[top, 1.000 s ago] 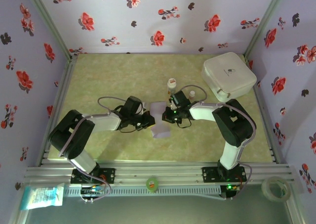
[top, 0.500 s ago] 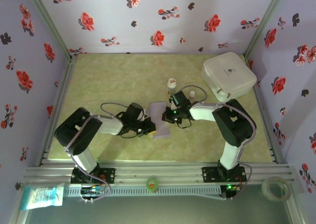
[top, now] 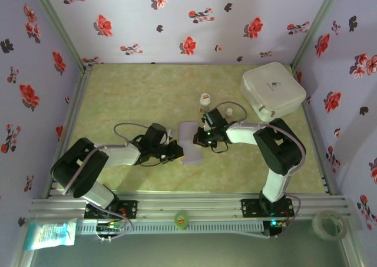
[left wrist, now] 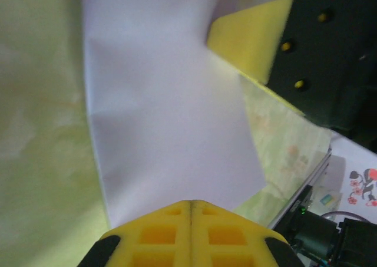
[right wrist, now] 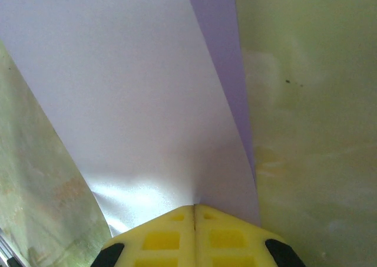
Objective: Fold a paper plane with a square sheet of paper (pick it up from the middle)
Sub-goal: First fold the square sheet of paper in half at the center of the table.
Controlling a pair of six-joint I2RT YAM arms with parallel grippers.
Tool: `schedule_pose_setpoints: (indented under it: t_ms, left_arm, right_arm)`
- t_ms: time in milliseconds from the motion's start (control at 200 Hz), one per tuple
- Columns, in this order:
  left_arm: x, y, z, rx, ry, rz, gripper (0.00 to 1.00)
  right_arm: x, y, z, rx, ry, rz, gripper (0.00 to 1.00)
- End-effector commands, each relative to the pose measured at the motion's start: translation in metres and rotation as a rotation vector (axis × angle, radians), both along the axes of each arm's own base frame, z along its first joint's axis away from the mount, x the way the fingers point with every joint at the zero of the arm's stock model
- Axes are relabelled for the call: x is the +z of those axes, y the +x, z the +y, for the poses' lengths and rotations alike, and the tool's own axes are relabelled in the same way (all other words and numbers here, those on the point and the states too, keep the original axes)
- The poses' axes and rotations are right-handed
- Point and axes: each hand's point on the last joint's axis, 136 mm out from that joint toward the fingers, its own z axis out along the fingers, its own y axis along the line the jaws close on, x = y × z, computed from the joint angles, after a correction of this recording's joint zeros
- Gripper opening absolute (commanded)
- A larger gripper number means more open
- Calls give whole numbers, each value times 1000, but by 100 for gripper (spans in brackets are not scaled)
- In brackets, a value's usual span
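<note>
The square sheet of paper point(top: 189, 143), pale lilac and folded over, lies on the green table between both grippers. My left gripper point(top: 178, 153) is shut, its yellow tips point(left wrist: 191, 203) meeting over the sheet's point(left wrist: 165, 114) near edge; whether they pinch it I cannot tell. My right gripper point(top: 200, 138) is shut on the paper's right side. In the right wrist view the sheet point(right wrist: 135, 102) puckers where it enters the closed tips point(right wrist: 194, 207), and a darker lilac layer shows beneath. The right gripper's yellow finger point(left wrist: 250, 40) rests at the middle of the sheet's right edge.
A white rounded box point(top: 273, 90) stands at the back right. Two small bottles point(top: 205, 99) point(top: 229, 111) stand just behind the right gripper. A green roll point(top: 181, 218) sits on the front rail, and a tape roll point(top: 327, 223) lies at the near right.
My left gripper has slid nearer along the sheet's left edge, and its arm has swung lower and to the left. The right arm has stayed put.
</note>
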Motion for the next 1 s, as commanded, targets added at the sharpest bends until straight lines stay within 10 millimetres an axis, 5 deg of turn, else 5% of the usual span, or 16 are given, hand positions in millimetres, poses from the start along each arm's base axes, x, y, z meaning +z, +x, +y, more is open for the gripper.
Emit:
schedule_pose_setpoints:
  t_ms: [0,225,470,995]
  left_arm:
    - [15,9,-20,-8,-88,-12,1]
    - [-23,-5,-19,-25,-55,64,0]
    - [-62,-45,15,-24,34,159,0]
    - [-55,-64,32,-137,252,140,0]
  right_arm:
    - [-36,-21,-36,-52,-174,88,0]
    - [-38,-23,-37,-55,-173,90,0]
    - [-39,-25,-39,-55,-181,92,0]
    - [-37,-24,-40,-56,-185,88,0]
